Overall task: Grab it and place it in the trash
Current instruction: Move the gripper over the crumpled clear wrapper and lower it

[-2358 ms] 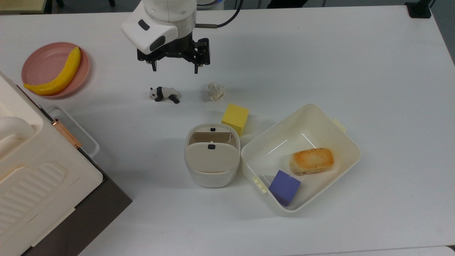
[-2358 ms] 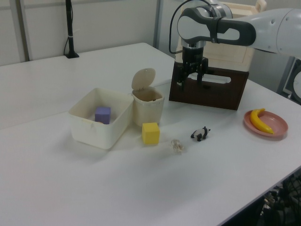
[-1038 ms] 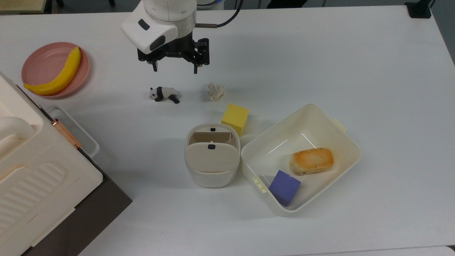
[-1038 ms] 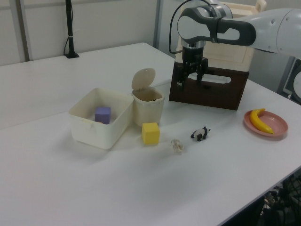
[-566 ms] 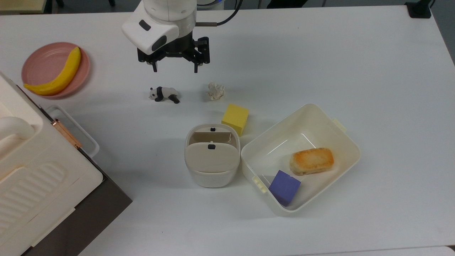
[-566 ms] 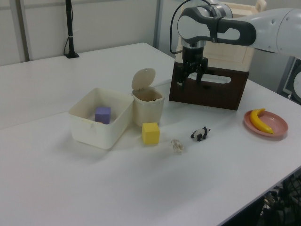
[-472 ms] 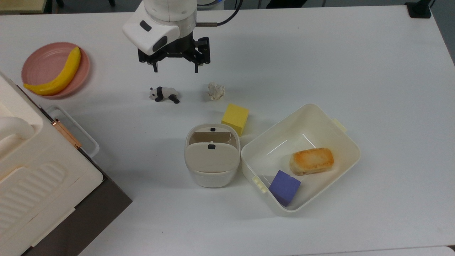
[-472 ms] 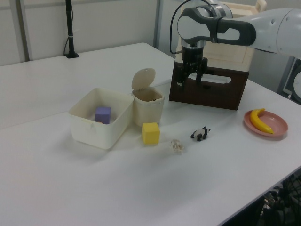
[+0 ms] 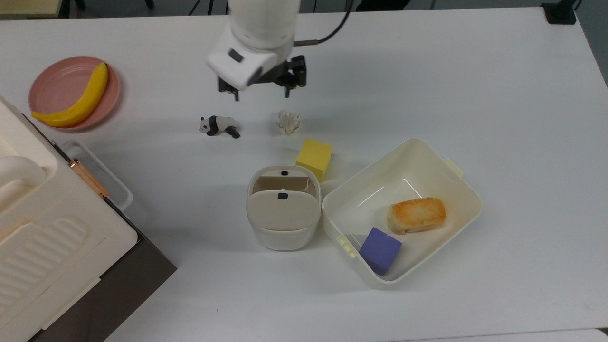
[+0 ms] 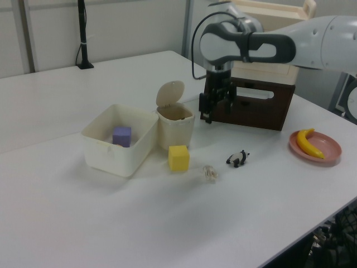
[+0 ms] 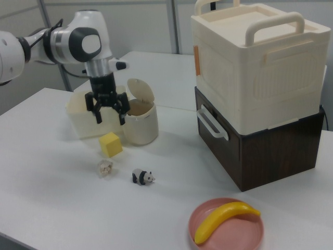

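Off-white crumpled paper wad (image 9: 288, 121), wrinkled, on white table (image 9: 475, 85) between panda figurine (image 9: 219, 126) and yellow cube (image 9: 314, 158) | smooth rounded cream bin (image 9: 283, 209), flap lid raised, tan inside | gripper (image 9: 261, 96) spread wide, empty, above table | no legible writing

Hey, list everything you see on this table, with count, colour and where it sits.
crumpled paper wad: 1, off-white, on white table, beside the panda
toy panda: 1, black-and-white, top view's left of the wad
foam cube: 1, yellow, by the bin
swing-lid bin: 1, cream, lid up
rectangular tub: 1, cream, holding purple cube and bread
plate: 1, pink, holding yellow banana
stacked boxes: cream on dark brown
gripper: 1, black, open, above table
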`<move>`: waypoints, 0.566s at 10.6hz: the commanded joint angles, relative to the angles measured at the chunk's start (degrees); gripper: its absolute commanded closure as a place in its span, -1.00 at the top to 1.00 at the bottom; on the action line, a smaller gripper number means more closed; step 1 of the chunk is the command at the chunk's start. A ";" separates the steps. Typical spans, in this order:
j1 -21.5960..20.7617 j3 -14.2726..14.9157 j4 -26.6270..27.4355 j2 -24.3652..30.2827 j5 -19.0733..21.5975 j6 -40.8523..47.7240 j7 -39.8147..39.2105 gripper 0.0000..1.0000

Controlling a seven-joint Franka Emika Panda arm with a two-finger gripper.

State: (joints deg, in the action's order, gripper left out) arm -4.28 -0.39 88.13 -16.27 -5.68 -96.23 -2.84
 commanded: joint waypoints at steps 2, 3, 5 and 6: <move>-3.80 0.48 6.35 -0.42 0.23 -0.54 -1.64 0.92; -4.24 0.48 6.26 -1.82 -0.38 -0.63 -1.64 0.87; -5.38 0.48 7.83 -3.50 -1.34 -1.94 -1.64 0.80; -5.47 0.48 9.06 -3.94 -2.65 -3.25 -1.64 0.80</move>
State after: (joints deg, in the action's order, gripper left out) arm -8.52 -0.46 93.92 -19.92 -5.95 -96.40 -3.39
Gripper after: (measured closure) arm 0.097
